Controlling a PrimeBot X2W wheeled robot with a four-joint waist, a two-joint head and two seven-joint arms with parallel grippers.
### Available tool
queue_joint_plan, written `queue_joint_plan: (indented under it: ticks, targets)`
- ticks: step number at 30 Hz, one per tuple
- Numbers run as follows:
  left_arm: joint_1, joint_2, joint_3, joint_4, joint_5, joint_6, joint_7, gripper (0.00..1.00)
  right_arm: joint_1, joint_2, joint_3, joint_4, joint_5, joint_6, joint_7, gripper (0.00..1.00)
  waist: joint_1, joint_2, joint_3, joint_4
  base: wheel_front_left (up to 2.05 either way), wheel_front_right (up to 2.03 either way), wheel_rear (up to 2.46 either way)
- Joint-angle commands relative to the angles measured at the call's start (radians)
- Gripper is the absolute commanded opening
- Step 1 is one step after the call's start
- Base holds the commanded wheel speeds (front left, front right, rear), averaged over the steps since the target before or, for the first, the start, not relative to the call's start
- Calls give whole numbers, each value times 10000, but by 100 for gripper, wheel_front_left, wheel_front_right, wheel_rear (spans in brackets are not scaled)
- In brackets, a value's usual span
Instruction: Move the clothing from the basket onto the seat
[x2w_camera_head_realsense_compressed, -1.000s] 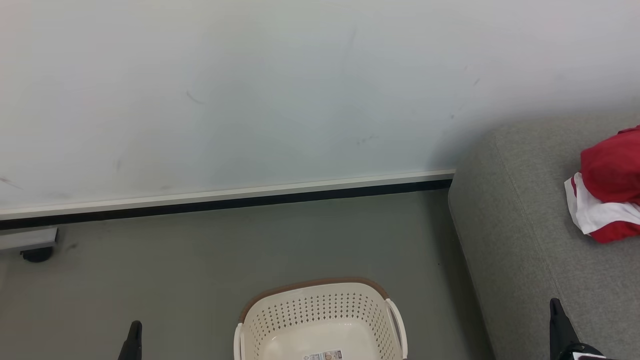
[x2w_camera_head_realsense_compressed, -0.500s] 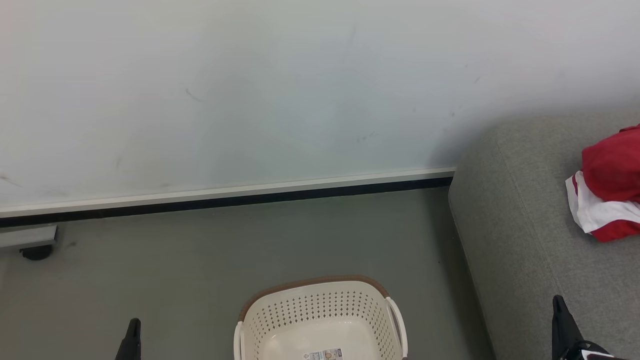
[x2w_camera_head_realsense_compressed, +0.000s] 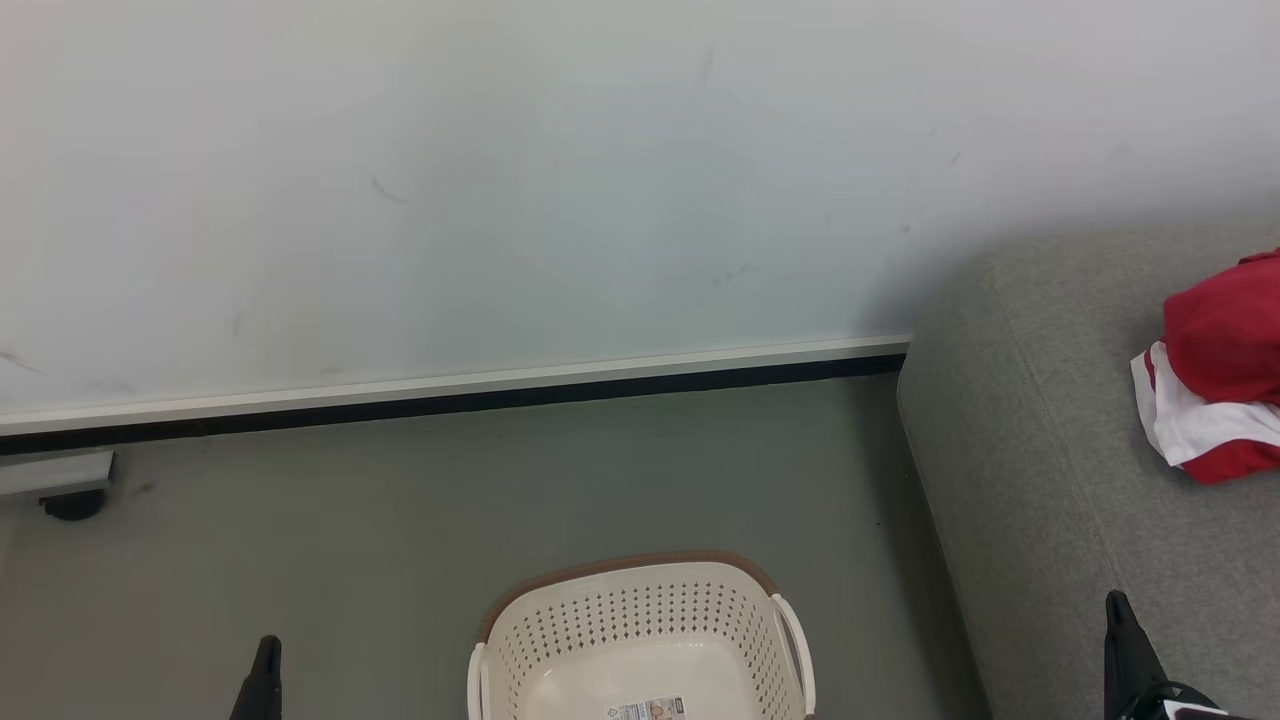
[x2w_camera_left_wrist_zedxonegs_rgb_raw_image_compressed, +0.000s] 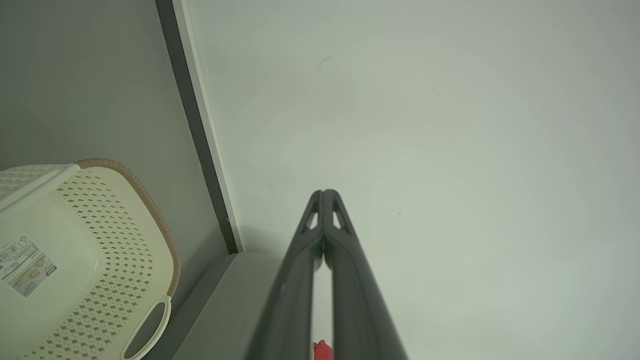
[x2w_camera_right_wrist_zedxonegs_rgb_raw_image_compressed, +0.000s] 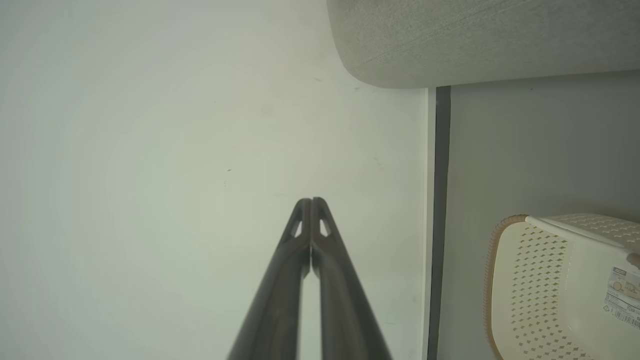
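Nearest me, along the bottom edge of the head view, the left gripper (x2w_camera_head_realsense_compressed: 267, 650) at lower left and the right gripper (x2w_camera_head_realsense_compressed: 1118, 608) at lower right are both pinched shut with nothing between the fingers. Between them the basket (x2w_camera_head_realsense_compressed: 640, 612) sits on the floor (x2w_camera_head_realsense_compressed: 400, 520), and what I can see of its inside is bare down to the sticker (x2w_camera_head_realsense_compressed: 648, 711). Further off, at the right edge, the clothing (x2w_camera_head_realsense_compressed: 1215, 345) lies heaped on the seat (x2w_camera_head_realsense_compressed: 1040, 450). Over the last second nothing has budged beyond a slight nudge of the camera, so to my eye the job looks finished.
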Motion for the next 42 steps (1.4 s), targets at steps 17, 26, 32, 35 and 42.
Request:
queue_joint_plan:
  ticks: [17,26,32,35,42]
  targets:
    - [-91,45,46,14,-24,-33,45,0,-15,57,-62,5,-59,0,68,0,0,0,-1,0,0,0,0]
    - [-91,45,46,14,-24,-33,45,0,-16,75,-83,8,-78,2,92,0,0,0,-1,0,0,0,0]
    - [-90,45,46,14,-24,-33,45,0,-17,85,-97,10,-87,0,100,0,0,0,-1,0,0,0,0]
    - [-90,45,46,14,-24,-33,45,0,-17,89,-104,11,-94,0,104,0,0,0,-1,0,0,0,0]
    - [-90,45,45,13,-24,-33,44,0,-14,99,-122,13,-92,0,127,0,0,0,-1,0,0,0,0]
